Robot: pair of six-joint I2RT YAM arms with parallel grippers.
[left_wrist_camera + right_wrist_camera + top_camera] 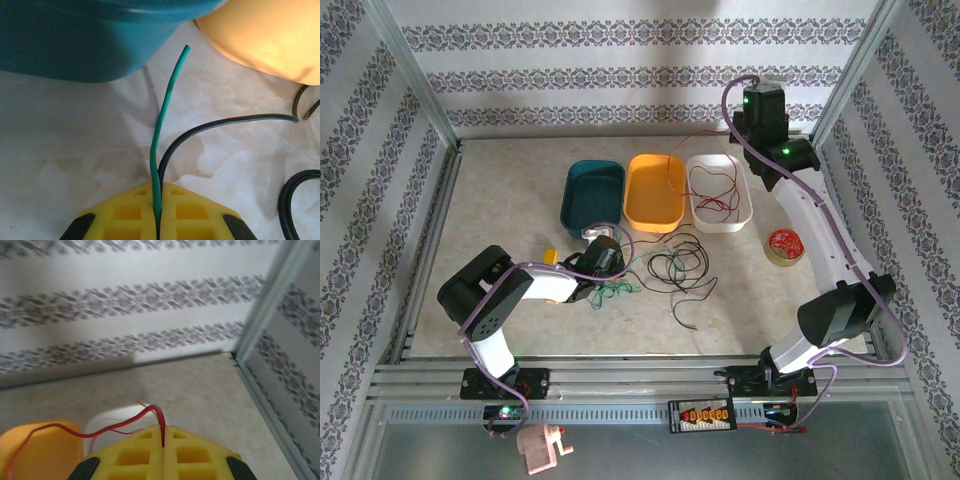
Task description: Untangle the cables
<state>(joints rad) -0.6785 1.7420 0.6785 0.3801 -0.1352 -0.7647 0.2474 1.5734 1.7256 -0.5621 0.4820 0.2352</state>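
Our left gripper (pixel 157 195) is squeezed tight on the green cable (pixel 162 110). The free end pokes out past the fingertips, toward the teal tray (pixel 75 40) just ahead. A black cable (pixel 220 122) comes out right beside the pinch and bends away to the right, below the orange tray (pixel 265 35). We cannot tell if it is touching the green one or only lying under it. More black loops lie on the table (pixel 500 200) to the right of this hand.

Our right gripper (pixel 163 432) is up high (well above the trays) and pinched shut on the red cable (pixel 145 415). A short bit curls just in front of the fingertips. The long part drops off to the left of the hand, over the orange tray. Red loops also lie in the white tray (pixel 745 205) under this hand.

What could go wrong? We think the black cable could get dragged along if the left hand pulls, because it sits so close to the pinch. That could pull the knot tighter. The red cable is thin and held near its end, so a hard tug might make it slip out. It could also snag on a tray rim and shove the tray.
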